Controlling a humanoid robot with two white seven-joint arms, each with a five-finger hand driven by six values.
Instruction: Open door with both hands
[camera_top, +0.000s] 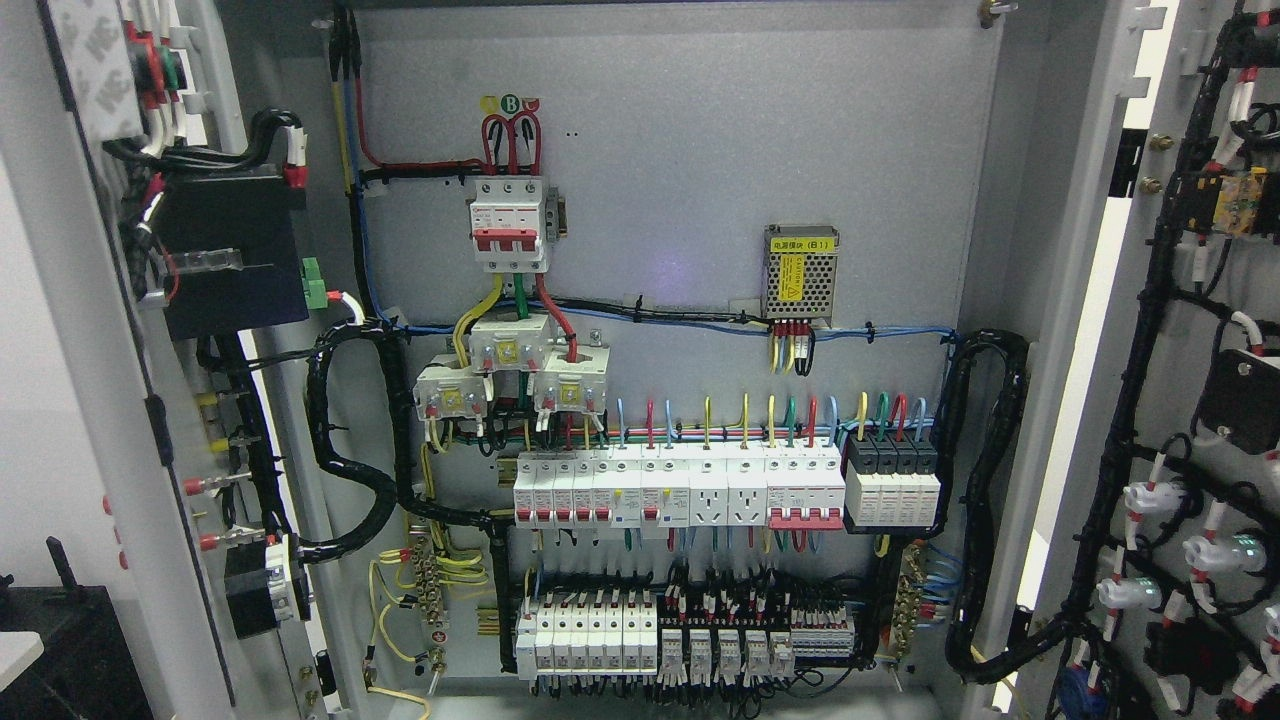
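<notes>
An electrical cabinet stands with both doors swung wide. The left door (70, 330) shows its inner face at the picture's left, carrying a black box and wired lamps. The right door (1190, 300) hangs at the picture's right edge, its inner side covered with black cable looms and white lamp holders. Between them the grey back panel (680, 130) is fully exposed, with a red-handled main breaker (510, 222), rows of white breakers (680, 490) and terminal blocks (680, 630). Neither of my hands or arms shows in the head view.
Thick black cable bundles (350, 450) loop from the left door into the cabinet, and another bundle (985, 500) runs along the right side. A small metal power supply (800, 272) sits on the panel. A dark object (60, 650) stands at the lower left outside the cabinet.
</notes>
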